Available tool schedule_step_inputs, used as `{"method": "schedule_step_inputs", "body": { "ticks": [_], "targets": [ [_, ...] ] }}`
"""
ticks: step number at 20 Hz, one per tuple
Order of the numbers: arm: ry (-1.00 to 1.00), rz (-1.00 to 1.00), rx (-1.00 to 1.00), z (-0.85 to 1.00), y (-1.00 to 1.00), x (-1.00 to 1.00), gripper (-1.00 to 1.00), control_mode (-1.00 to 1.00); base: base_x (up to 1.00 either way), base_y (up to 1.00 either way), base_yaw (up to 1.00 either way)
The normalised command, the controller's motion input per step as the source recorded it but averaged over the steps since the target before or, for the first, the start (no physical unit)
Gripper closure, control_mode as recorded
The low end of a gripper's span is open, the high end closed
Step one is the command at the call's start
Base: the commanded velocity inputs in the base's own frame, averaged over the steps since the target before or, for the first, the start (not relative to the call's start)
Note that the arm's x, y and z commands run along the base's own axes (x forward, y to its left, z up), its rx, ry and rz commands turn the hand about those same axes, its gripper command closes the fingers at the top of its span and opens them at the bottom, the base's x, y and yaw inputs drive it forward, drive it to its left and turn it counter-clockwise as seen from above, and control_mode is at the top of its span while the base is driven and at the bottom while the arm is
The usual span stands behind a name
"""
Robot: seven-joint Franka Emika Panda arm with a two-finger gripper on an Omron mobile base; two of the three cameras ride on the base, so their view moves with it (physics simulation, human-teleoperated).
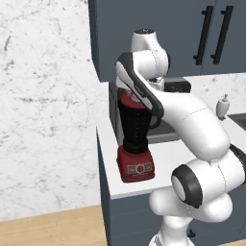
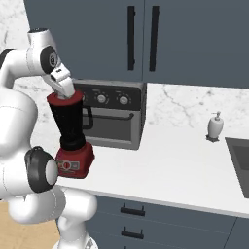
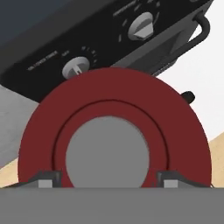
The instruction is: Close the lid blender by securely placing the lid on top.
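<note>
Centre frame, my claw (image 3: 109, 180) stands spread either side of the grey knob (image 3: 107, 151); the red lid (image 3: 114, 103), light, rigid, best pinched there, sits atop the blender (image 1: 134, 139) on the worktop (image 2: 170, 160).

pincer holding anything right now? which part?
Looks like nothing. The pincer fingertips stand clear on either side of the grey knob, and the lid rests on the blender jar.

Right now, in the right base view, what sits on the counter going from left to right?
The blender with its lid on top → toaster oven → soap dispenser → sink.
</note>
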Motion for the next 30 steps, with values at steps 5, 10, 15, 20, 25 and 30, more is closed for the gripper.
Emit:
{"method": "schedule_step_inputs", "body": {
  "ticks": [5, 10, 15, 20, 25, 30],
  "targets": [
    [-0.21, 0.0, 0.01, 0.1, 0.0, 0.0, -1.0, -1.0, 0.0, 0.0, 0.0],
    [-0.17, 0.0, 0.03, 0.29, -0.03, -0.32, -1.0, -1.0, 0.0, 0.0, 0.0],
    [-0.19, 0.0, 0.12, 0.15, -0.42, -0.87, -1.0, -1.0, 0.0, 0.0, 0.0],
    [-0.13, 0.0, 0.1, -0.17, -0.97, -0.56, -1.0, -1.0, 0.0, 0.0, 0.0],
    [-0.05, 0.03, 0.0, -0.16, -0.87, -0.05, -1.0, -1.0, 0.0, 0.0, 0.0],
    [0.0, 0.01, 0.0, -0.16, -0.57, 0.0, -1.0, -1.0, 0.0, 0.0, 0.0]
  ]
}}
